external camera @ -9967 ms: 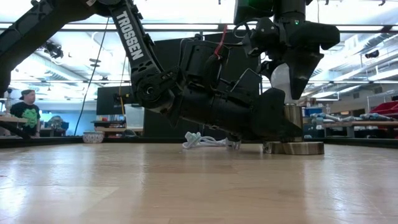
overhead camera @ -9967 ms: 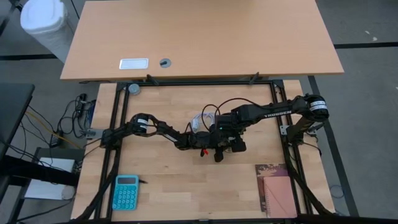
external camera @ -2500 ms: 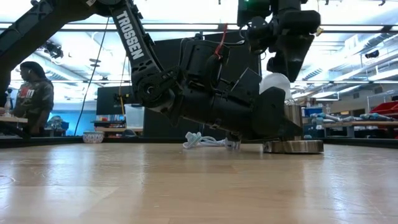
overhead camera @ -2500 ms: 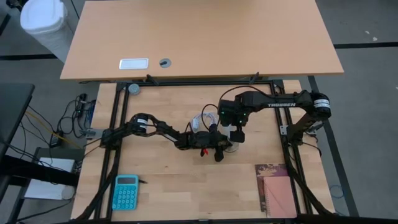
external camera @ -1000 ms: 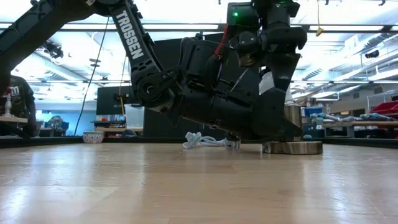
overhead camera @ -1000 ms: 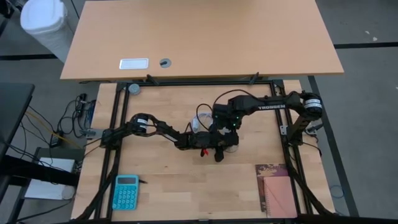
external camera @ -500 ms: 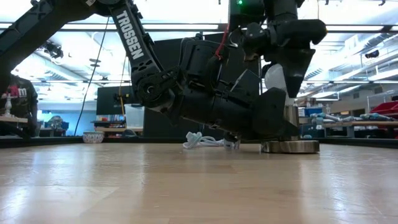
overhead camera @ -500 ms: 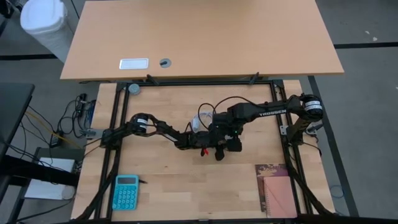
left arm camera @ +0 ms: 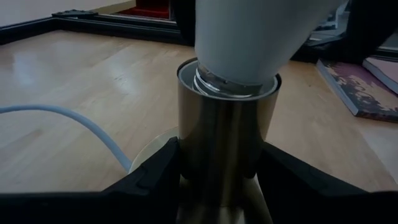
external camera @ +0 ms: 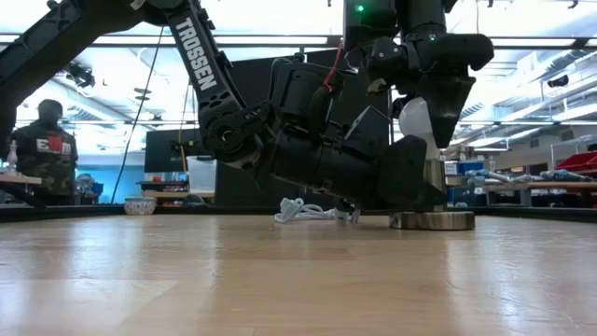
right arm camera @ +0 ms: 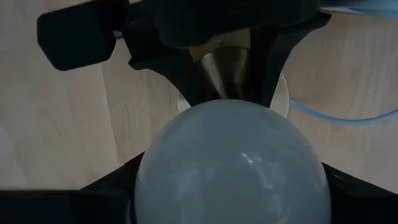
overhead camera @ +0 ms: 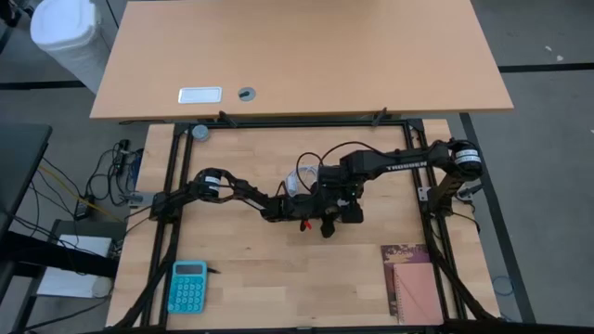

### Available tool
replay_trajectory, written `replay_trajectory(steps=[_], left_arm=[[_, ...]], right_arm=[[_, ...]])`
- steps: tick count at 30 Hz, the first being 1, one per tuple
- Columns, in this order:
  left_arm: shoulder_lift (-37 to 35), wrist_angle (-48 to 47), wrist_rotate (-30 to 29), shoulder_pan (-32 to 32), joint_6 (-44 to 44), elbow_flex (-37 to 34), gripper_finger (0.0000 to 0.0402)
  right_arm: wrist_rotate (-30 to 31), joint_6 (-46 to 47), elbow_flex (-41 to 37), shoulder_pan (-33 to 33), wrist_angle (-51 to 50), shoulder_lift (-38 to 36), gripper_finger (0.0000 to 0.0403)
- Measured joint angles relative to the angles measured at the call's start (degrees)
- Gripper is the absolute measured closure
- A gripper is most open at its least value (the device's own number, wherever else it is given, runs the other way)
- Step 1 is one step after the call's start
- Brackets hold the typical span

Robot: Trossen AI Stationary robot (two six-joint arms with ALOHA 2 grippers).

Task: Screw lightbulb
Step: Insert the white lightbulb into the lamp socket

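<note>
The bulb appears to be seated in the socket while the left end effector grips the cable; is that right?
Not quite: the left end effector grips the socket, not the cable, as the left wrist view shows. The bulb does sit in the socket.

Both arms are matte black with rounded joint housings. The right arm [overhead camera: 399, 165] carries white TROSSEN lettering, thin black looping cables and a green indicator light [external camera: 361, 9]; red wires [external camera: 328, 65] cross the left arm's wrist.
</note>
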Motion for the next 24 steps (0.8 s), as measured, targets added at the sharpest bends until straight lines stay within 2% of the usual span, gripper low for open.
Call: replay_trajectory(steps=[8,15,24], left_arm=[[0.0,0.0,-2.0,0.0,-1.1,0.0,0.0208],[0.0,-0.1,-5.4,-0.6,-2.5,0.0,0.0208],[0.1,0.1,-13.4,-2.2,-4.3,0.0,0.0208]], right_arm=[[-0.6,11.4,0.0,-1.4,0.5,-0.1,0.0143],[2.1,24.0,0.1,-0.4,0.8,-0.1,0.0145],[4.8,38.4,0.0,0.7,2.1,-0.1,0.0145]])
